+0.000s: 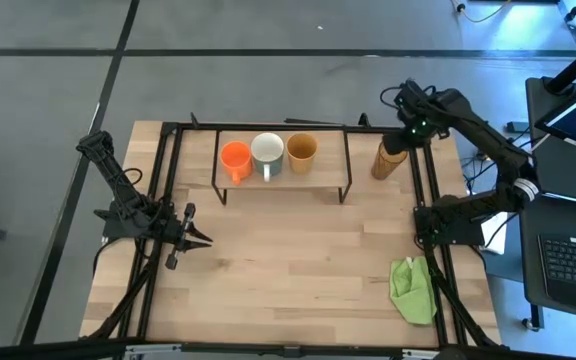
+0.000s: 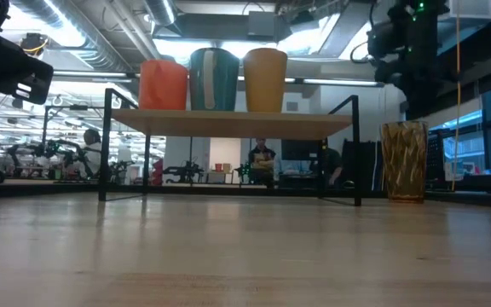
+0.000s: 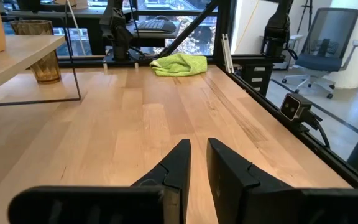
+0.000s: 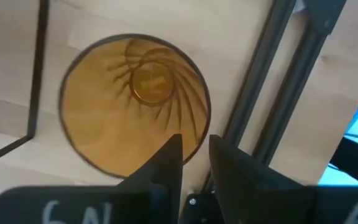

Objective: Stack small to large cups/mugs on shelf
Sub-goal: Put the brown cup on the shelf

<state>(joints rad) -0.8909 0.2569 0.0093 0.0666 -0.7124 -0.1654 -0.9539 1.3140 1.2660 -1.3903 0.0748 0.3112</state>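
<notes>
Three vessels stand in a row on the low light-wood shelf (image 1: 313, 177) with thin black wire legs: the small orange mug with a handle (image 1: 235, 157) at one end, the teal mug with a handle (image 1: 267, 150) touching it in the middle, and the tan handleless cup (image 1: 302, 150) just beside that. The part of the board beyond the tan cup is bare. The tall translucent amber-brown tumbler (image 1: 388, 158) stands upright on the light-wood bench (image 1: 288, 260), just beside the shelf's end nearest the right arm and close to the black frame rail.

The right hand (image 4: 195, 163) hangs directly above the tumbler, pointing down into its open mouth; its two dark fingers stand a narrow gap apart with nothing between them, and they are not touching the rim. The left hand (image 1: 200, 240) hovers low over the bench on the left side, well apart from the shelf, its fingers likewise set a narrow gap apart and holding nothing.

A crumpled green cloth (image 1: 413, 290) lies on the bench near the right edge.
</notes>
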